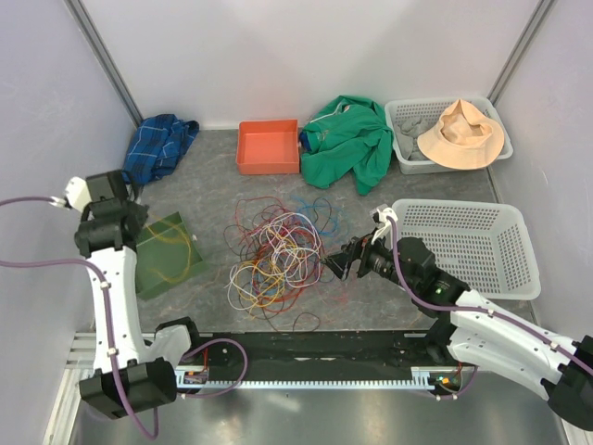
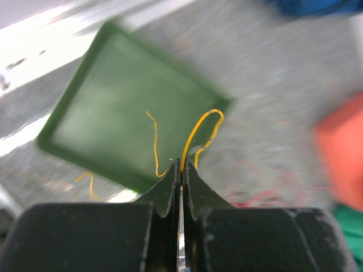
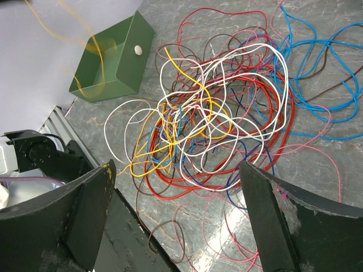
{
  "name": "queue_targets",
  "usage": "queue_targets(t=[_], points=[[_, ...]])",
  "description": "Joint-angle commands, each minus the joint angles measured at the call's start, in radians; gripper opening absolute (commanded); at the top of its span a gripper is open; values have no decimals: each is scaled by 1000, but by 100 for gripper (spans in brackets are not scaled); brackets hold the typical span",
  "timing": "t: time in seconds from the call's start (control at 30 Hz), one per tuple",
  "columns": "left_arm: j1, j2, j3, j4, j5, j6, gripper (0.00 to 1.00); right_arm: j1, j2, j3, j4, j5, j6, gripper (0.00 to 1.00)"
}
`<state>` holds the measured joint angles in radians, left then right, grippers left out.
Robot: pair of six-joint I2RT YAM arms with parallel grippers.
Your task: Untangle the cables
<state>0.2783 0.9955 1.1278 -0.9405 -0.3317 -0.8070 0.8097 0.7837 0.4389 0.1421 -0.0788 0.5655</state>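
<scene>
Left end effector (image 2: 181, 168) is clamping a thin yellow cable (image 2: 196, 131) above the green tray (image 2: 108, 107) for sorting; right end effector (image 3: 176, 181) is gaping empty

- Your left arm (image 1: 109, 297) and right arm (image 1: 500, 329) wear white shells with black joints above the base rail (image 1: 315, 378).
- Purple hoses (image 1: 236, 357) loop by that rail.
- Fingers (image 3: 85, 209) of your right gripper (image 3: 177, 165): black, scuffed.

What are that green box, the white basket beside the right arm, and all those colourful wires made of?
The green box looks like a thin, stiff, matte sheet with crisp edges; whether it is plastic or painted metal I cannot tell. The white basket is likely moulded plastic, judging by its regular perforated walls. The wires seem plastic-coated: smooth, slightly glossy, holding springy loops.
</scene>
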Motion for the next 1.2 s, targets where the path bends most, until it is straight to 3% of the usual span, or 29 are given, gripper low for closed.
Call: queue_targets(t=[0.0,0.23,0.53,0.9,0.93,0.97,1.0,1.17], points=[[2,-14,231,-30,65,-34,2,3,11,4,63,-13,7,98],[-2,8,293,-47,43,-35,2,3,37,18,68,-29,-1,98],[4,14,29,40,-145,-60,2,3,-4,-5,39,-15,-10,98],[55,32,-155,103,-165,-83,2,3,-46,-29,14,4,-32,98],[61,35,-174,106,-162,-80,6,3,-49,-29,11,4,-33,98],[71,38,-178,109,-156,-71,20,3,-54,-34,7,5,-33,98],[73,40,-181,109,-144,-67,45,3,-58,-34,5,5,-35,98],[73,0,-132,108,-46,-37,98,3,-67,-34,-4,7,-36,98]])
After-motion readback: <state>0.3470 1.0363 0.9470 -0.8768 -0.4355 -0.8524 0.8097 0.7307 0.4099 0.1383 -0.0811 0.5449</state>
